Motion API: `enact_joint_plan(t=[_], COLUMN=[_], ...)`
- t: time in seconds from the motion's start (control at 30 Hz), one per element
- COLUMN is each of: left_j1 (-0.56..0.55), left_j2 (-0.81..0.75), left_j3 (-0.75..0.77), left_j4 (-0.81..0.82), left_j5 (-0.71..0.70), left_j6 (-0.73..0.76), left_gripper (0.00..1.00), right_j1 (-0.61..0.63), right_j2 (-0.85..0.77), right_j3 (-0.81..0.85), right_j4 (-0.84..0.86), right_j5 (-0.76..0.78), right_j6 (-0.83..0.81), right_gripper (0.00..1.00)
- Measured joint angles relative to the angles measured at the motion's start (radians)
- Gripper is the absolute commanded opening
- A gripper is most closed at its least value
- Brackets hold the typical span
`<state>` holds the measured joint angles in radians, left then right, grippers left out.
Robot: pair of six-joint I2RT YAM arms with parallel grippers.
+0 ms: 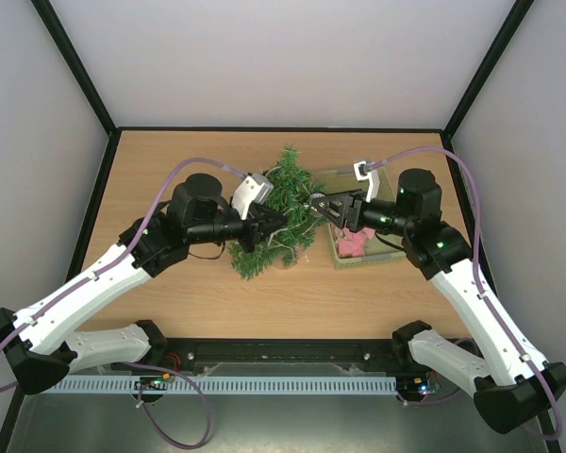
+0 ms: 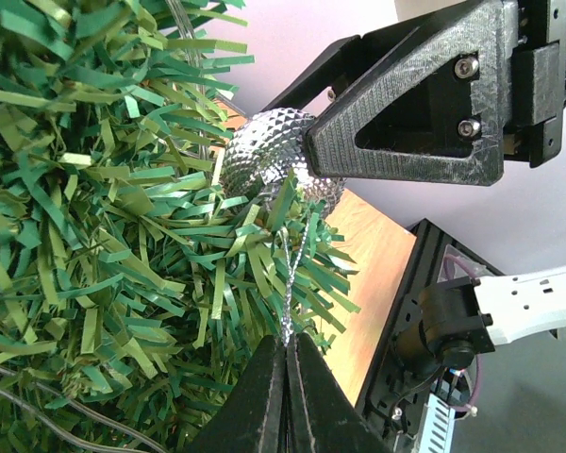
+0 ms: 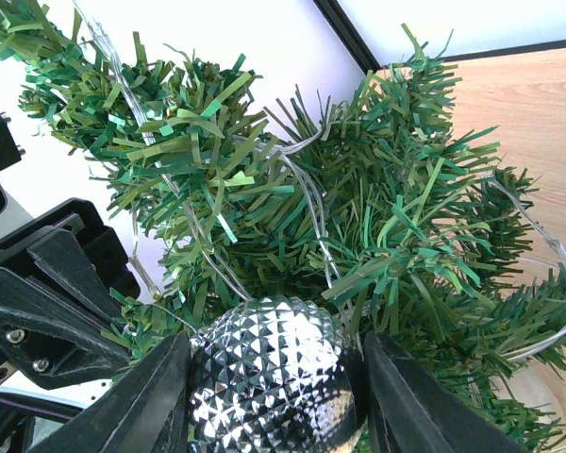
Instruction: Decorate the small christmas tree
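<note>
Left tool (image 2: 286, 342) is pinched shut on a silver hanging thread (image 2: 290, 274) at the small christmas tree (image 1: 292, 184) — found mid-surface (image 1: 170, 160), between both tools. Right tool (image 3: 274, 392) is clamped, part open, around a faceted silver bauble (image 3: 264, 344) — a pale green basket (image 1: 358, 263) is seen beneath it.

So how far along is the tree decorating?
Done: a clear wire strand already runs through the tree. In hand: the right gripper holds a silver ball at the branches, the left gripper pinching its thread. Left: hanging it, plus pink pieces in the basket.
</note>
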<state>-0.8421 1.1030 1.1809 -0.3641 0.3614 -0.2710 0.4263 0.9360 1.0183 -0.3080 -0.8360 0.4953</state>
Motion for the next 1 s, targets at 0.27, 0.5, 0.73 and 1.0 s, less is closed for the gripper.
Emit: enact_joint_plan(t=[0.27,0.5,0.73,1.0], left_j1=[0.0,0.0,0.0,0.0], left_j2=[0.0,0.0,0.0,0.0], left_j3=[0.0,0.0,0.0,0.0], left_j4=[-0.005,-0.009,-0.009,-0.011], left_j5=[0.0,-0.003,0.016,0.007], left_j6=[0.016,0.028,0.039,0.048], left_gripper=[0.02,0.02,0.02,0.02], right_j1=[0.0,0.0,0.0,0.0], right_j2=[0.005,0.003,-0.041,-0.043], right_j3=[-0.008,-0.017,-0.018,-0.031], right_j4=[0.007,0.007,0.037,0.051], right_j5=[-0.002,-0.023,-0.058,-0.042], right_j6=[-0.004,-0.03,-0.029,-0.045], right_gripper=[0.39,0.39,0.39,0.39])
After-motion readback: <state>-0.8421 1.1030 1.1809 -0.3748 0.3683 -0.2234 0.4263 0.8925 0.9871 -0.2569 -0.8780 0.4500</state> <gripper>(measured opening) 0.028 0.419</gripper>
